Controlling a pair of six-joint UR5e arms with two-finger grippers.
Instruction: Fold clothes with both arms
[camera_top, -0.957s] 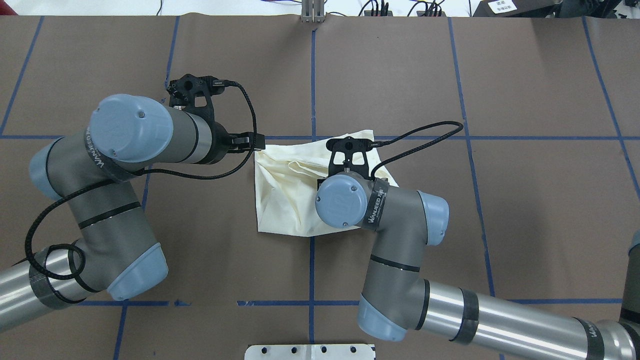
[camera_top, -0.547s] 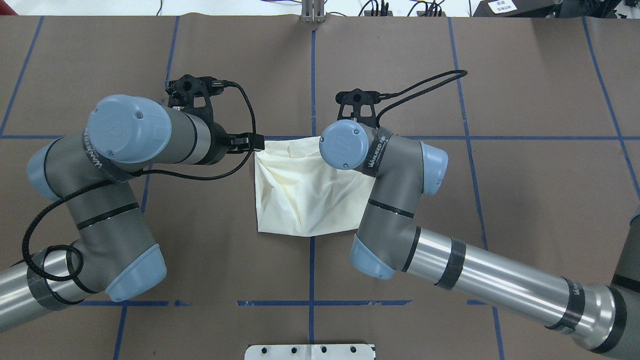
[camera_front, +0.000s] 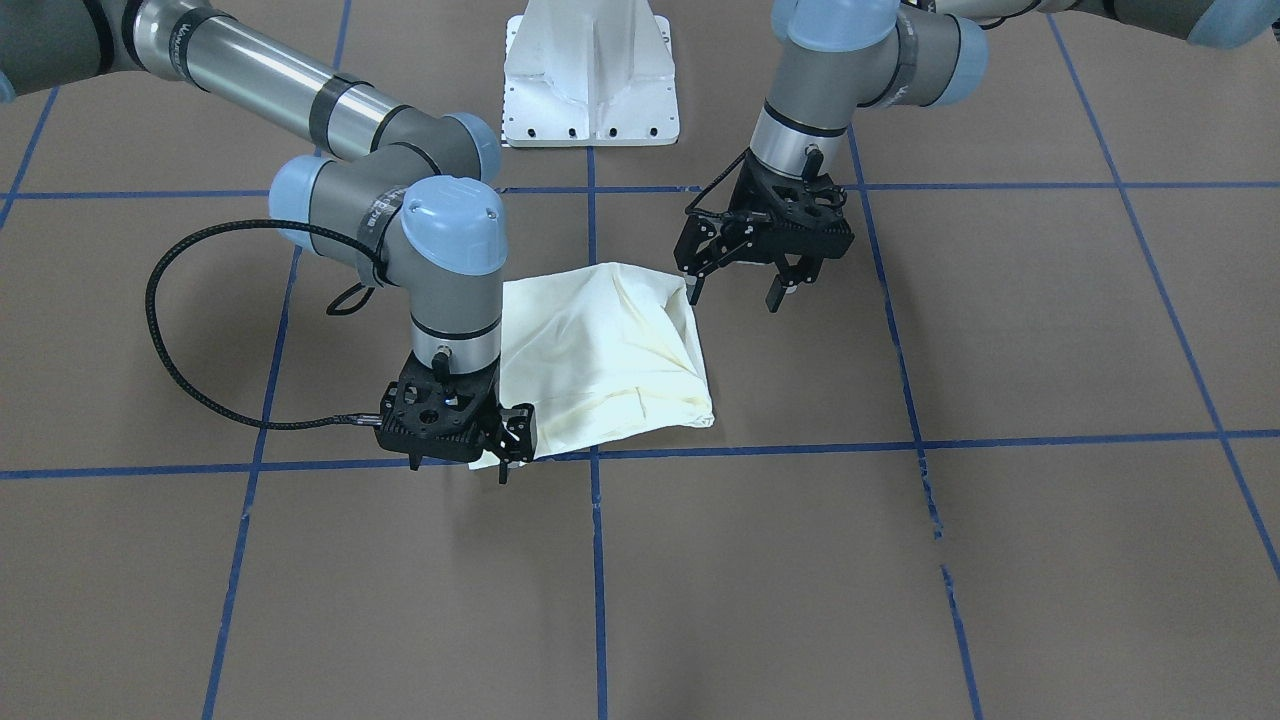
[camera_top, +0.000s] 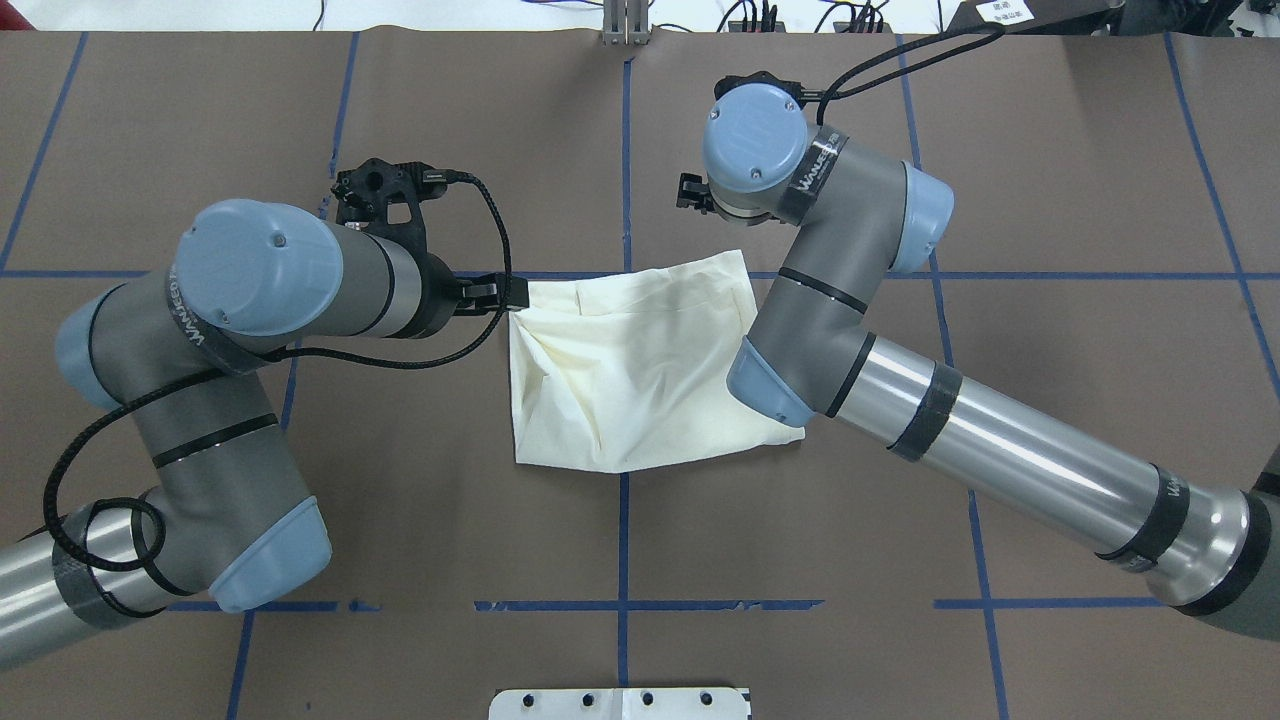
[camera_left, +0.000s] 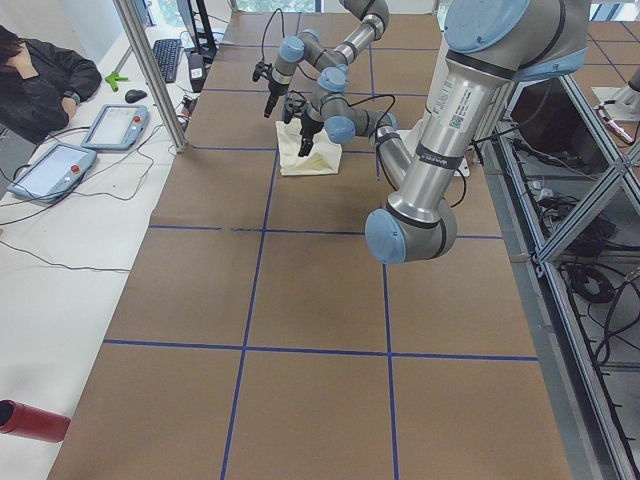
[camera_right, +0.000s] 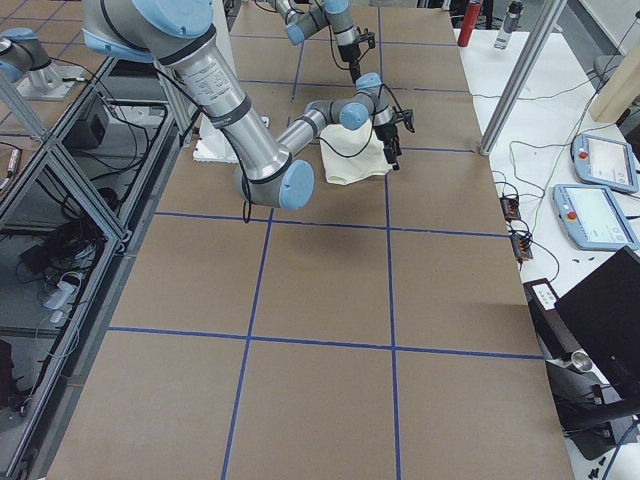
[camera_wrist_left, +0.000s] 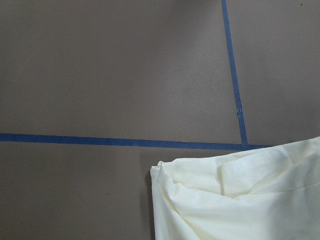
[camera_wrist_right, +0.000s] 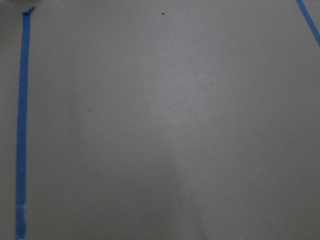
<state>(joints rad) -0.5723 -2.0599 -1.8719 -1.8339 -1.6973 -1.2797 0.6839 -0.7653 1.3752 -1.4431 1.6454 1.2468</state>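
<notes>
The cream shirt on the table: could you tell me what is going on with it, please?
It is mid-fold: the shirt lies in a rough, wrinkled square, plain side up. The robot's left hand hangs open beside one far corner; the right hand hovers past the other, seemingly clear of the cloth.

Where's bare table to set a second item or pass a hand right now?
Bare: the table on the operators' side of the blue tape line along the shirt; also the strip between shirt and white base. Crowded: around the shirt, with the left gripper and right gripper by its corners.
</notes>
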